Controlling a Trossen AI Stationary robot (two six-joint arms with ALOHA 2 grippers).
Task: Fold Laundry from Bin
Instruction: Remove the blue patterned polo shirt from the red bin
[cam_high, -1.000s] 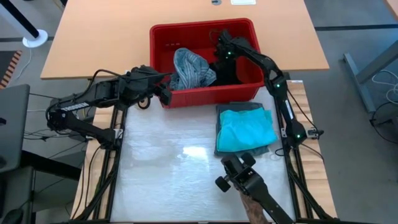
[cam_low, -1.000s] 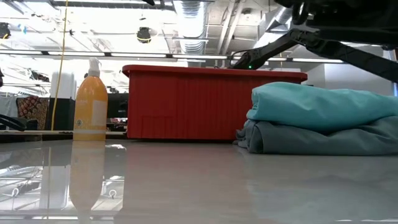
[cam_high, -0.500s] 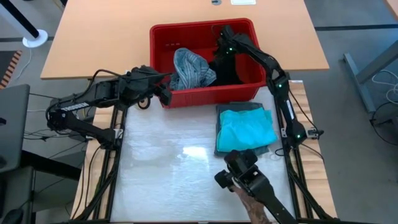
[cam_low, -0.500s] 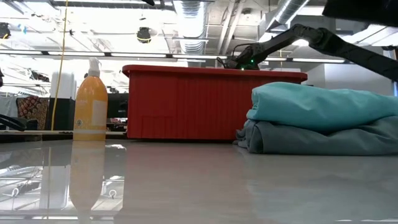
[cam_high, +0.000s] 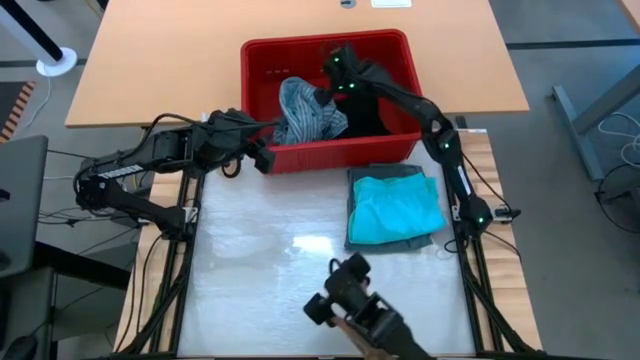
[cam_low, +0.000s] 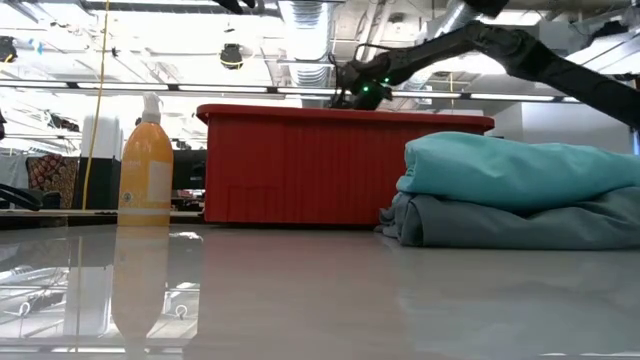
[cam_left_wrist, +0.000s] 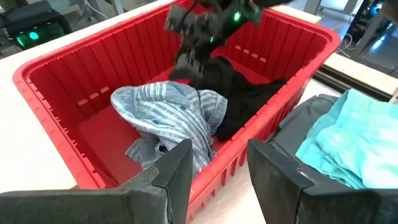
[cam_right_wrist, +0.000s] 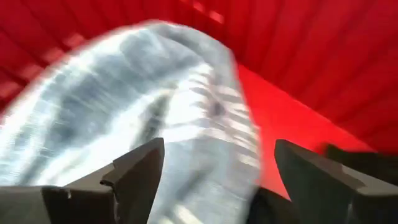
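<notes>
Right end effector has swung from above the black garment toward 9 o'clock inside the bin, fingers spread wide over the striped shirt. Left end effector stays at the bin's near corner, half open, empty. Turquoise garment lies folded on the worktop.

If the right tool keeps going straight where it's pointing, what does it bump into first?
Probably the striped shirt in the bin. The open right tool points right at it, though how far off it is I can't tell.
</notes>
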